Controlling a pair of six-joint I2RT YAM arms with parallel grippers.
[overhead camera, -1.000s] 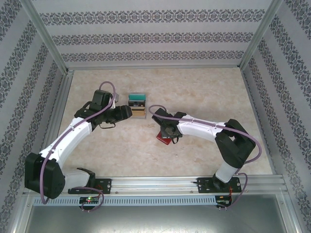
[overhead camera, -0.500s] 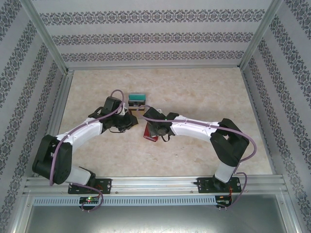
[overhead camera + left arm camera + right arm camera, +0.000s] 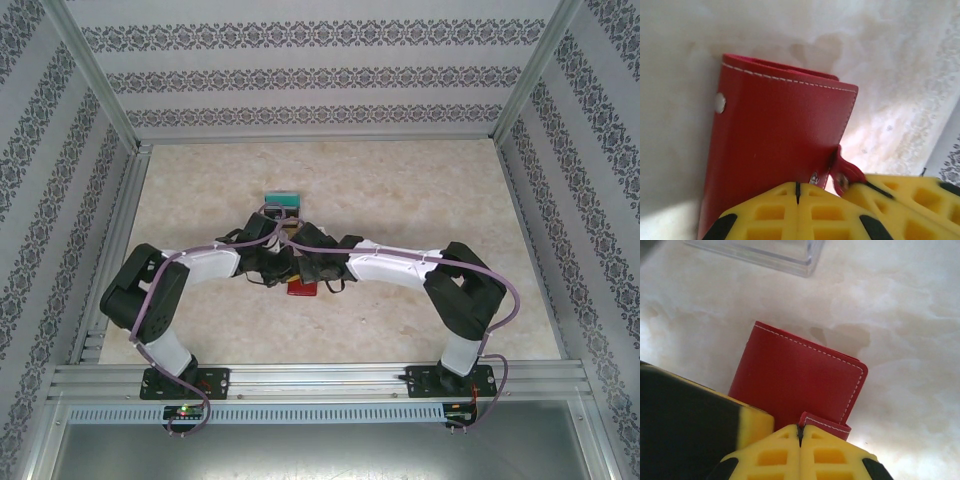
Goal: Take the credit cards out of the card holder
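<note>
The left claw point(image 3: 797, 186) is pressed together at the snap of the holder point(image 3: 775, 130); whether it grips the cover I can't tell. The right claw point(image 3: 800, 429), also closed, seems to pinch the tab point(image 3: 845, 175). In the last second both arms swung inward, the right one bringing the holder to the middle of the table point(image 3: 420, 200). The holder is still folded shut, so opening looks next.

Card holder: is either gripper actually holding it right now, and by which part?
The right gripper looks pinched on the card holder at its closing tab. The left gripper is shut at the holder's snap; a grip there cannot be told.
</note>
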